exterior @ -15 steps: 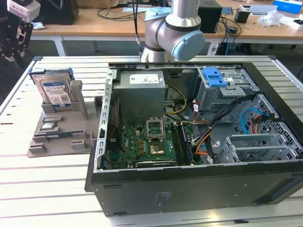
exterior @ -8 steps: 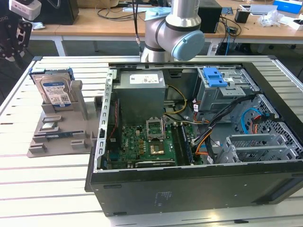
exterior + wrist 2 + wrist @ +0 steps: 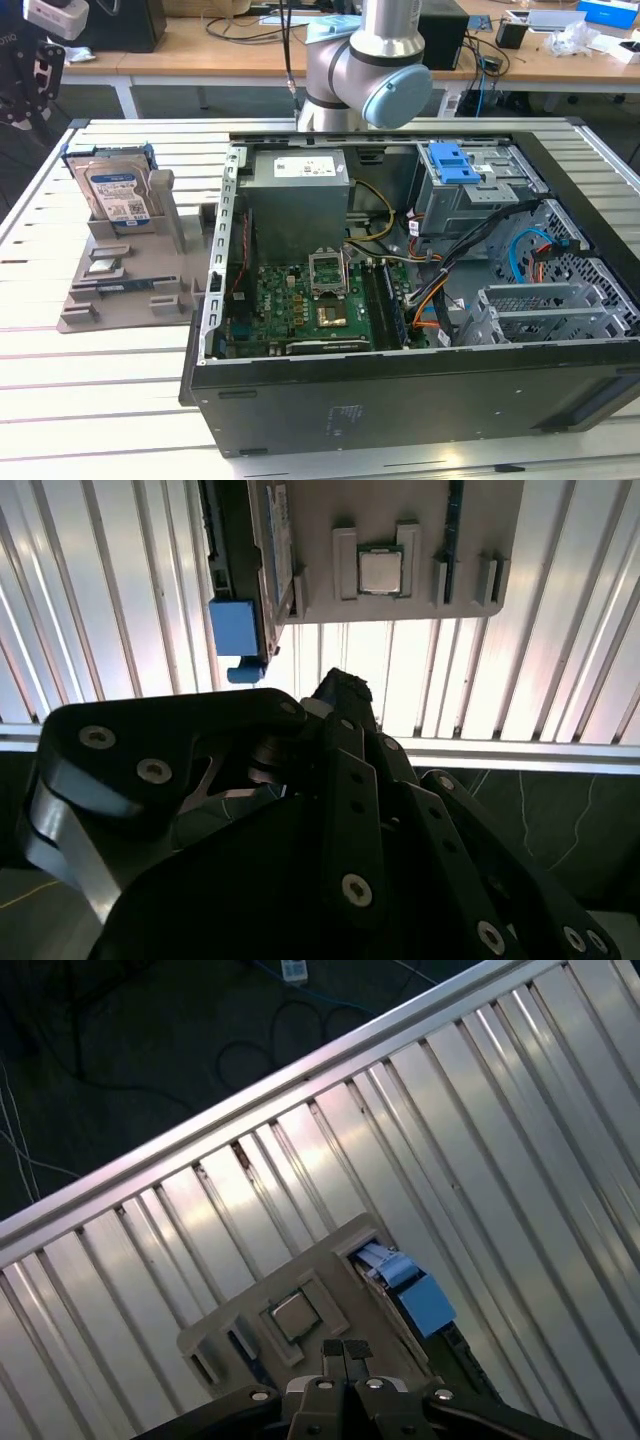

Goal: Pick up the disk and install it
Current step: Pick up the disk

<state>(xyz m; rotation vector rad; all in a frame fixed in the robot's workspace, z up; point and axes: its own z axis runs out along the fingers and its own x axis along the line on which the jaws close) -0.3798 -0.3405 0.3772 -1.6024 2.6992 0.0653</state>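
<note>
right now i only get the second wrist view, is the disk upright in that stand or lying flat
Observer: Upright. In the exterior view the disk stands on edge in the grey stand, label facing the camera.
Operator: where's the pc case from there
Observer: The open case sits to the exterior view's right of the stand, on the same slatted table.
Operator: gripper got anything
Observer: No. In the first wrist view the gripper is shut, fingertips together with nothing between them, above the stand.
</note>
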